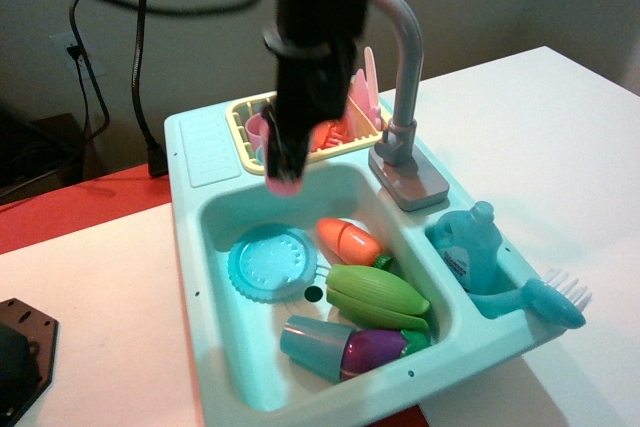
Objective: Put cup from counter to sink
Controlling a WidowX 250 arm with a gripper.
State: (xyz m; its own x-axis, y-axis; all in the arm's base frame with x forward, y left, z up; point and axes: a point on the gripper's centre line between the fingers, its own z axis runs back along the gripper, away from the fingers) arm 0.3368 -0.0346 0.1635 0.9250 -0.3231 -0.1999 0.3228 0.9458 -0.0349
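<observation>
The small pale-pink cup (285,185) is held in my gripper (283,167), which is shut on it. My black arm comes down from the top. The cup hangs in the air over the back left part of the teal sink (214,215), above its rim and just beyond the blue plate (270,263). The fingers cover most of the cup; only its lower end shows. The ribbed teal counter (211,147) at the sink unit's back left corner has nothing on it.
The sink holds an orange toy vegetable (348,240), a green corn (376,293), a blue tumbler (308,341) and a purple eggplant (374,348). A grey faucet (405,57) rises at the right. A yellow dish rack (243,115) with a pink mug (257,130) stands behind my arm.
</observation>
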